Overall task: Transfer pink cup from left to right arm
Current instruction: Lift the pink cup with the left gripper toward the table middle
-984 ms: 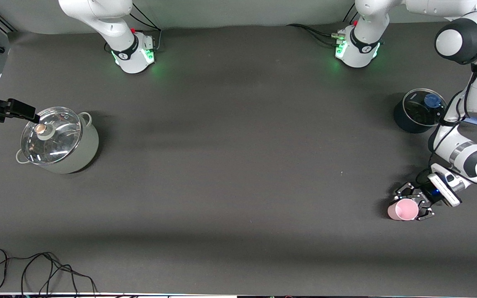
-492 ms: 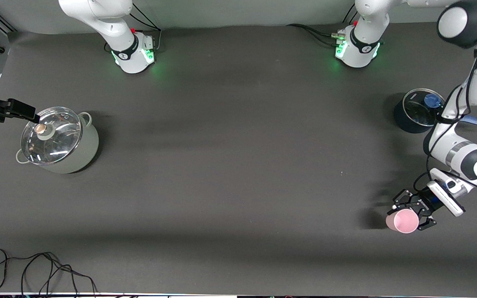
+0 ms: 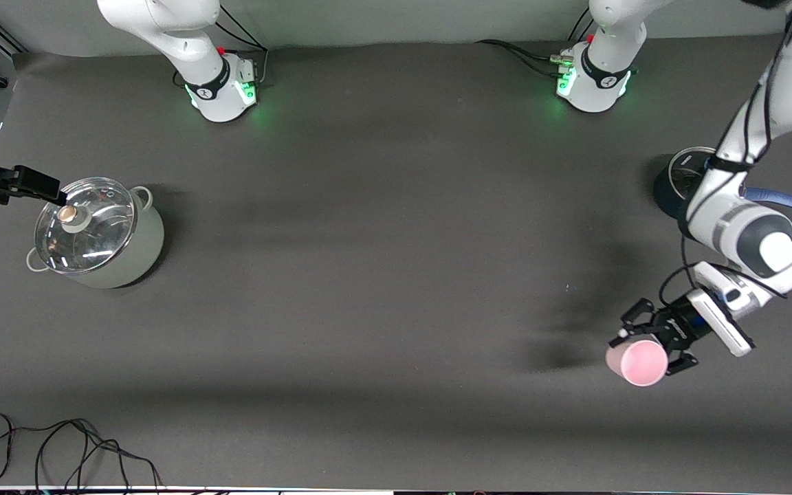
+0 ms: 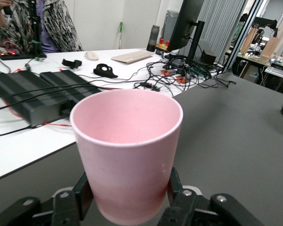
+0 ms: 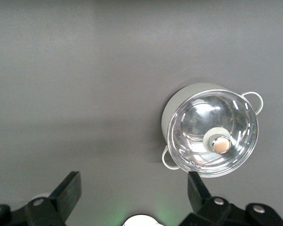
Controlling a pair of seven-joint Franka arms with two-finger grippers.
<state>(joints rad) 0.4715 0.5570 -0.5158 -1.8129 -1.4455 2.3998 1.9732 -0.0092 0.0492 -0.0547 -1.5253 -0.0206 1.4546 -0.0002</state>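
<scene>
The pink cup (image 3: 633, 362) is clamped between the linkage fingers of my left gripper (image 3: 645, 349), lifted off the table at the left arm's end, its mouth tipped toward the front camera. In the left wrist view the cup (image 4: 127, 150) fills the middle, with the left gripper (image 4: 130, 190) shut on its lower wall, one finger (image 4: 83, 194) on each side. My right gripper (image 5: 133, 183) is open and empty, high over the table near the right arm's base. It shows at the left edge of the front view.
A white pot with a glass lid (image 3: 97, 230) stands at the right arm's end and also shows in the right wrist view (image 5: 210, 132). In the front view my right gripper shows by its lid. A dark pot with a blue handle (image 3: 671, 185) stands by the left arm. Cables (image 3: 59, 447) lie at the front edge.
My left gripper has lifted the pink cup off the table and carried it a little toward the right arm's end. The left arm's elbow rose. The pots have not moved.
</scene>
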